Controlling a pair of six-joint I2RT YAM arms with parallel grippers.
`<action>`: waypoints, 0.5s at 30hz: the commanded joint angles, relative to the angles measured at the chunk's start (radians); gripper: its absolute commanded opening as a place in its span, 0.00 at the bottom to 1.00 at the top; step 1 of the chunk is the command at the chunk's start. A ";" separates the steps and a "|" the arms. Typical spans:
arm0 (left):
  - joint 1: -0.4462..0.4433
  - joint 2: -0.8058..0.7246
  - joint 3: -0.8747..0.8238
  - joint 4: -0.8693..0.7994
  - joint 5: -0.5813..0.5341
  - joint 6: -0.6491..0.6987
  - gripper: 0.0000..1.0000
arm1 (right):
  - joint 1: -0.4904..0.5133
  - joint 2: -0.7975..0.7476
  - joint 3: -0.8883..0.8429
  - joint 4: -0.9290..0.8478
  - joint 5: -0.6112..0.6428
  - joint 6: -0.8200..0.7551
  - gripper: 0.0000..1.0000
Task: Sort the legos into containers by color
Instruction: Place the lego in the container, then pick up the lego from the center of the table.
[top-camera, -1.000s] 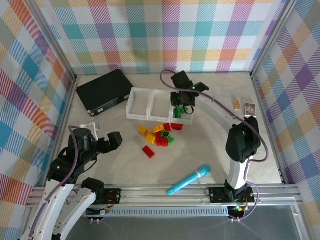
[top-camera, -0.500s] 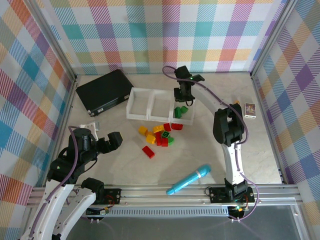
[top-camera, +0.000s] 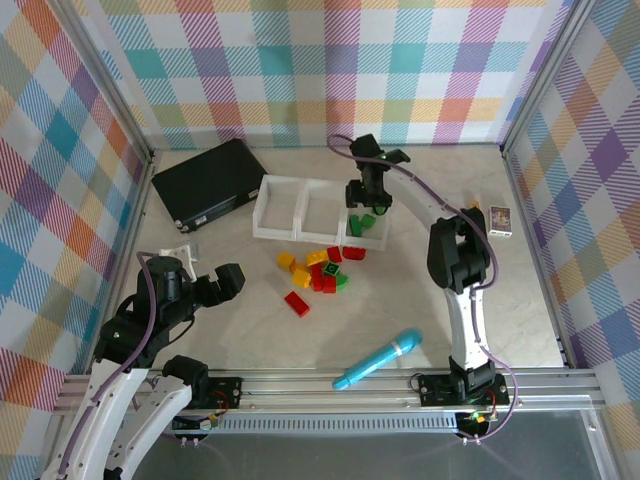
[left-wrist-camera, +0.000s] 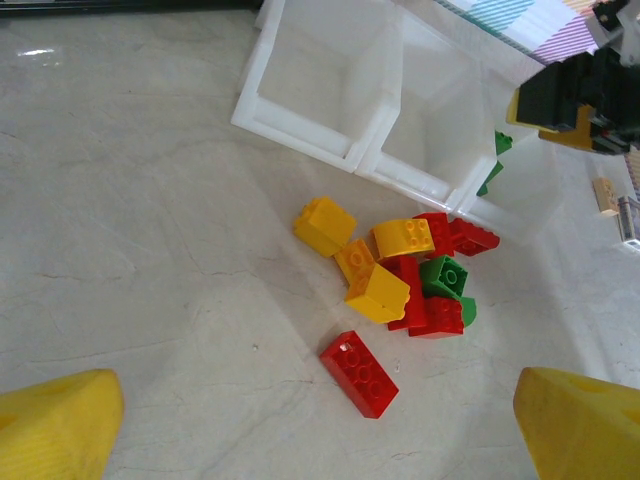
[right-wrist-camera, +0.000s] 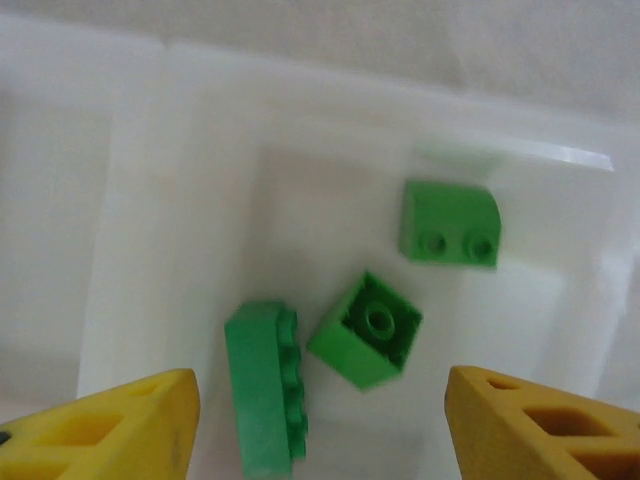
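The white tray (top-camera: 300, 232) holds three containers side by side. My right gripper (top-camera: 366, 203) hangs over the right-hand one, open, with nothing between its fingertips (right-wrist-camera: 325, 432). Below it on that container's floor (right-wrist-camera: 180, 250) lie three green legos: a long one on its side (right-wrist-camera: 265, 390), a square one upside down (right-wrist-camera: 365, 330) and a sloped one (right-wrist-camera: 450, 223). A heap of red, yellow and green legos (left-wrist-camera: 405, 275) lies on the table in front of the tray, with one red brick (left-wrist-camera: 360, 373) apart from it. My left gripper (left-wrist-camera: 320, 430) is open, above the table short of that brick.
A flat black case (top-camera: 208, 183) lies at the back left. A long blue stick (top-camera: 378, 360) rests near the front edge. Two small cards (top-camera: 499, 216) sit by the right wall. Checkered walls close in three sides.
My right gripper has opened and shifted slightly back over the right container; the green lego it carried now lies inside. The left arm has not moved.
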 joint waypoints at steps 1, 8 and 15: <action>-0.008 -0.010 0.000 0.006 -0.016 -0.005 1.00 | 0.010 -0.168 -0.100 0.004 -0.058 0.047 0.68; -0.008 -0.008 -0.002 0.009 -0.013 -0.006 1.00 | 0.033 -0.417 -0.437 0.129 -0.158 0.157 0.68; -0.009 -0.009 -0.004 0.012 -0.009 -0.008 1.00 | 0.123 -0.467 -0.586 0.166 -0.184 0.268 0.67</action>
